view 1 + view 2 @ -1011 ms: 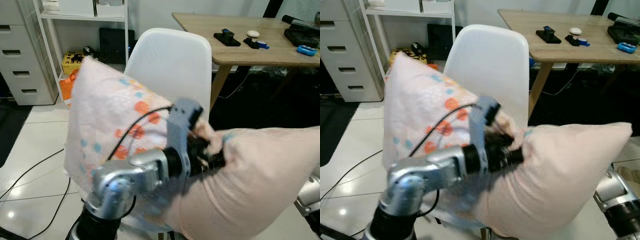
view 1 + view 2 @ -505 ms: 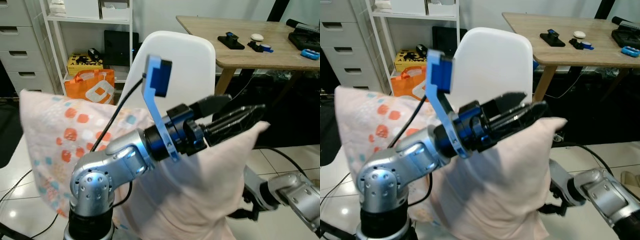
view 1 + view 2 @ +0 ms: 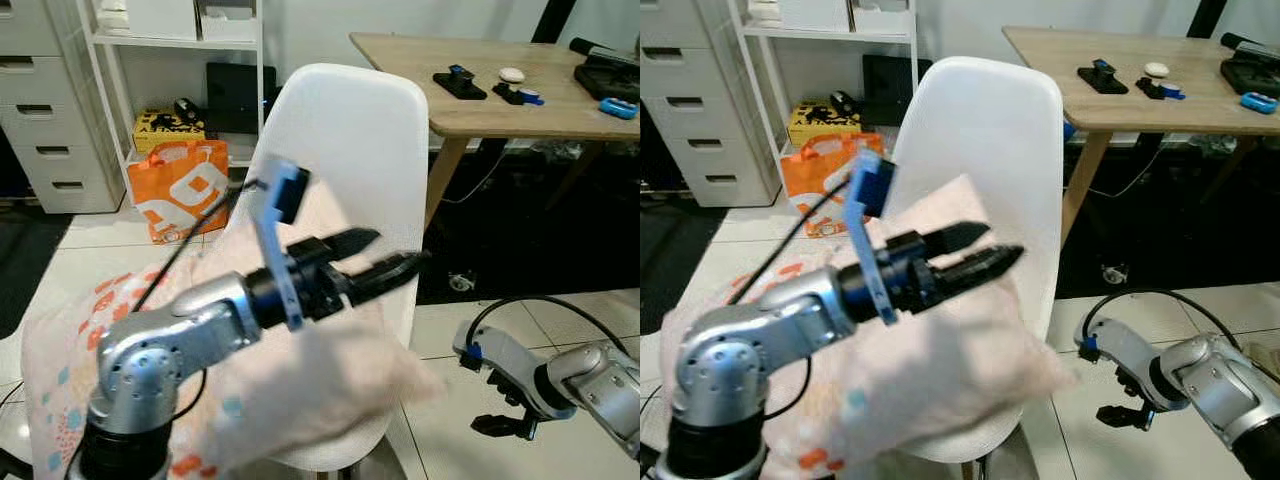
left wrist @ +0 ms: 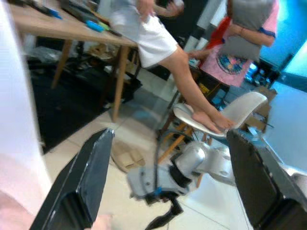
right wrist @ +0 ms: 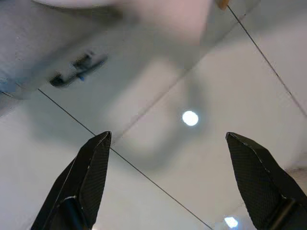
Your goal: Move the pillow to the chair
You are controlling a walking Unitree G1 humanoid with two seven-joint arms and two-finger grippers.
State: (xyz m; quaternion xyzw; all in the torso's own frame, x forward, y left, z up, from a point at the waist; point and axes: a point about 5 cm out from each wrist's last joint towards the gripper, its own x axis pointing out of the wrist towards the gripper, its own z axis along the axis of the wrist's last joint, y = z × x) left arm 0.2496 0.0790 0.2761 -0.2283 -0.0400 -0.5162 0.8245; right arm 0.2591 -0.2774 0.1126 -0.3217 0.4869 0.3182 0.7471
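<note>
Pink fabric of the pillow (image 3: 910, 350) has dropped from both end effectors onto the white chair (image 3: 985, 130) seat, so placement looks done. Left end effector (image 3: 390, 262) hovers above it with fingers spread and empty; right end effector (image 3: 1118, 413) hangs low beside the chair, also released.

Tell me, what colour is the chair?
White; the chair shows best in the right eye view.

Silver arms, black fingers, seemingly blue bracket (image 3: 283, 243).
</note>
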